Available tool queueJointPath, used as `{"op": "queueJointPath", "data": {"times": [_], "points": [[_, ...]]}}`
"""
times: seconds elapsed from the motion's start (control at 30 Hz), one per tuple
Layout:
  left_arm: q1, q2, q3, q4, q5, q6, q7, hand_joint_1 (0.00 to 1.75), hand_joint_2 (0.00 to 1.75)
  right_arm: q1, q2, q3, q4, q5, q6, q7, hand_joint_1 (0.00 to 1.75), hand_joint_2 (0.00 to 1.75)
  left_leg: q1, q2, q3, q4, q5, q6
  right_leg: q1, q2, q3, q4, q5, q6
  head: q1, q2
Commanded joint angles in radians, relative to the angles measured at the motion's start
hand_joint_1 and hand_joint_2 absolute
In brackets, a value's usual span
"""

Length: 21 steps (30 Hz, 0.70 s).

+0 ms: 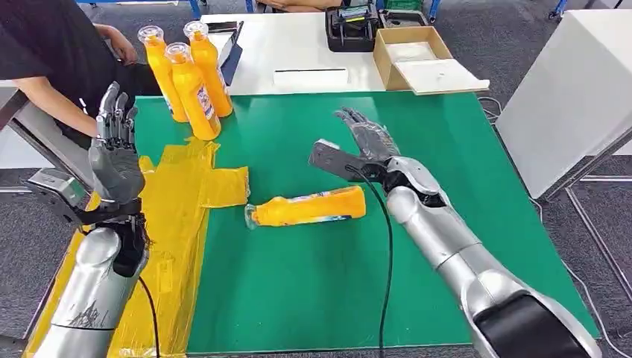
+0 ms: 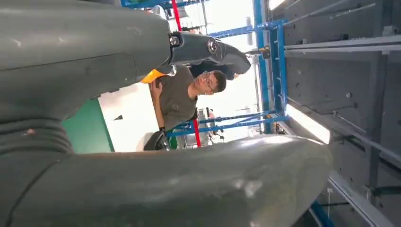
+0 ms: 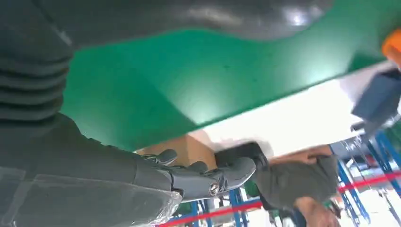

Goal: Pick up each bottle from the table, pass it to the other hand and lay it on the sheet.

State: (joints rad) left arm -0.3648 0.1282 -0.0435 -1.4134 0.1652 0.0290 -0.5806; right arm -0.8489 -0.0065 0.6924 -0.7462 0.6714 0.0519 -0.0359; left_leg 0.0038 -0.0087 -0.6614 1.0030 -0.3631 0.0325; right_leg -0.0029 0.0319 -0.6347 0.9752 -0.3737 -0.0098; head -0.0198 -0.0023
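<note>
An orange bottle lies on its side on the green mat, cap toward the yellow sheet. Three more orange bottles stand upright at the mat's far left corner. My right hand hovers open just beyond the lying bottle, fingers stretched forward and holding nothing; the right wrist view has its fingers over the mat. My left hand is raised above the sheet's left edge, fingers pointing up and apart, empty. Its grey thumb fills much of the left wrist view.
A person in a dark shirt sits at the far left, close to my left hand. Behind the mat, a white table carries an open cardboard box and a black device. A white cabinet stands right.
</note>
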Motion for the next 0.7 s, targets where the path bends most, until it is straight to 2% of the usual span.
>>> {"op": "queueJointPath", "data": {"times": [0.03, 0.23, 0.27, 0.47, 0.7], "points": [[-0.038, 0.006, -0.01, 0.05, 0.011, -0.009, 0.008, 0.0, 0.0, 0.031, -0.042, 0.051, -0.03, 0.052, 0.057, 0.025, 0.0, 1.75, 0.0, -0.002, 0.002, 0.0, -0.001, -0.002, 0.0, -0.005, 0.003, 0.0, -0.002, 0.0, 0.0, 0.0], [-0.075, 0.004, -0.04, 0.087, 0.024, -0.009, 0.012, 0.0, 0.0, 0.033, -0.023, 0.101, 0.104, 0.074, 0.068, 0.018, 0.0, 1.75, 0.001, -0.002, 0.001, 0.0, -0.001, -0.001, 0.001, -0.004, 0.002, 0.0, -0.001, 0.0, 0.0, 0.0], [-0.079, 0.003, -0.042, 0.09, 0.025, -0.008, 0.012, 0.0, 0.0, 0.031, -0.02, 0.104, 0.118, 0.074, 0.068, 0.016, 0.0, 1.75, 0.0, -0.003, 0.004, 0.0, -0.002, -0.003, 0.0, -0.008, 0.005, 0.001, -0.004, 0.001, 0.0, 0.0], [-0.119, 0.002, -0.066, 0.118, 0.049, -0.003, 0.016, 0.0, 0.0, 0.032, -0.004, 0.163, 0.231, 0.09, 0.136, -0.012, 0.0, 1.75, 0.0, -0.002, 0.001, 0.0, -0.001, -0.002, 0.001, -0.005, 0.002, 0.0, -0.002, 0.0, 0.0, 0.0], [-0.14, 0.003, -0.081, 0.143, 0.059, -0.002, 0.017, 0.0, 0.0, 0.046, 0.003, 0.176, 0.26, 0.089, 0.147, -0.014, 0.0, 1.75, 0.0, -0.002, 0.001, 0.0, -0.001, -0.002, 0.0, -0.005, 0.002, 0.001, -0.003, 0.0, 0.0, 0.0]]}}
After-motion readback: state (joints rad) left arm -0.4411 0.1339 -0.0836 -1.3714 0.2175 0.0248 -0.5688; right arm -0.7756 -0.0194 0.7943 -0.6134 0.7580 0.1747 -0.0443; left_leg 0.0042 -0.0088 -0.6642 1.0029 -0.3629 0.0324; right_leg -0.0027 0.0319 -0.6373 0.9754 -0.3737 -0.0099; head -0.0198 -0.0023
